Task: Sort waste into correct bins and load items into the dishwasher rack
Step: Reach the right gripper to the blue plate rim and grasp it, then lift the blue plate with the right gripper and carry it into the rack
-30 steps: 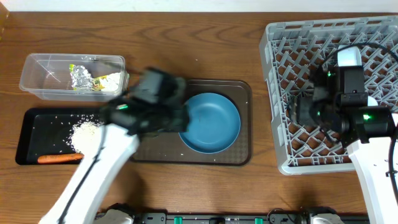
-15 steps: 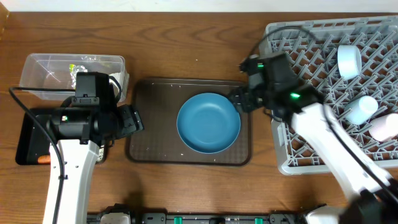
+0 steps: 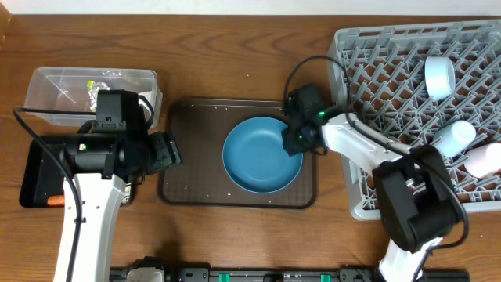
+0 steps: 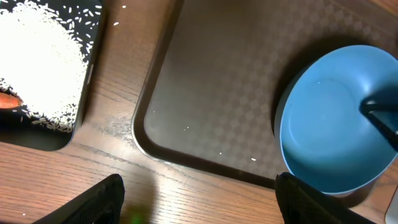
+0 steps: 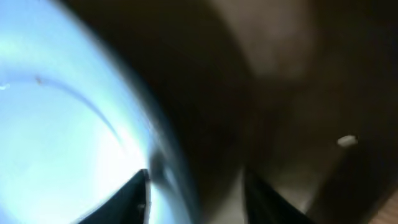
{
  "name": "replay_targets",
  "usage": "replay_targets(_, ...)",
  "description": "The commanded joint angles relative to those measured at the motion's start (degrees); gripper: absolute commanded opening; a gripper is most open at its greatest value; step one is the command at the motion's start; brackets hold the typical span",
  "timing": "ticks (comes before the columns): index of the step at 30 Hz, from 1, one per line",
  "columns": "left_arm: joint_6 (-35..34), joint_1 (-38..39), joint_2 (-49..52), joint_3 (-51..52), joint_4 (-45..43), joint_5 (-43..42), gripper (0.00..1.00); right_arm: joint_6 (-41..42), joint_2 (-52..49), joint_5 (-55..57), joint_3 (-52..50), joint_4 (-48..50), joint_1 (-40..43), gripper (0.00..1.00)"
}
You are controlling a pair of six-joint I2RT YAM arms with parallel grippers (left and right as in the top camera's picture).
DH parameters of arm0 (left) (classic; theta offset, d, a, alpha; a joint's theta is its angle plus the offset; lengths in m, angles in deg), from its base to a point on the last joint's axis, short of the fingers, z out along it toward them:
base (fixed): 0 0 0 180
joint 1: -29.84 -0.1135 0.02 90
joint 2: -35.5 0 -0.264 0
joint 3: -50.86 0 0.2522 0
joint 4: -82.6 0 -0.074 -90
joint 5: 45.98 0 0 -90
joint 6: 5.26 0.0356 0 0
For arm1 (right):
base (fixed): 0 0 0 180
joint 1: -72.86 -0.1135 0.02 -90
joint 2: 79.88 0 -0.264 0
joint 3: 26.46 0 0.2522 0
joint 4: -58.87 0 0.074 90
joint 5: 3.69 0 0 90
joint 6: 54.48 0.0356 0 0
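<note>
Straddling the right rim of the teal dish (image 3: 262, 160), the right gripper (image 3: 292, 143) has its fingers apart; the dish sits on the brown tray (image 3: 192, 157); the left gripper (image 4: 200, 202) hangs spread wide over the tray's edge.

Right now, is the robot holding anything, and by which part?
The left gripper is open and empty. The right gripper straddles the rim of the blue dish; whether it grips is unclear.

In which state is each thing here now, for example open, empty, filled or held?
teal dish: upright, empty, on brown tray
left gripper: open, empty
right gripper: open, astride the dish rim
clear tub: no lid, partly filled
black tray: holds rice heap
rack: partly loaded
</note>
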Motion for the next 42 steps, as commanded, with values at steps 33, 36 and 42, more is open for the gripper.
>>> replay_targets(33,0.3,-0.3,0.8,-0.1,0.2,0.7,0.78,-3.0,36.3,76.7,6.1,-2.7,16.8,0.01)
replay_targets(36,0.3,-0.3,0.8,-0.1,0.3,0.7,0.79,-6.0,34.1,84.9,6.1,2.3,18.6,0.01)
replay_targets(42,0.3,-0.3,0.8,-0.1,0.5,0.7,0.78,-8.6,26.6,85.2,6.1,5.8,19.9,0.01)
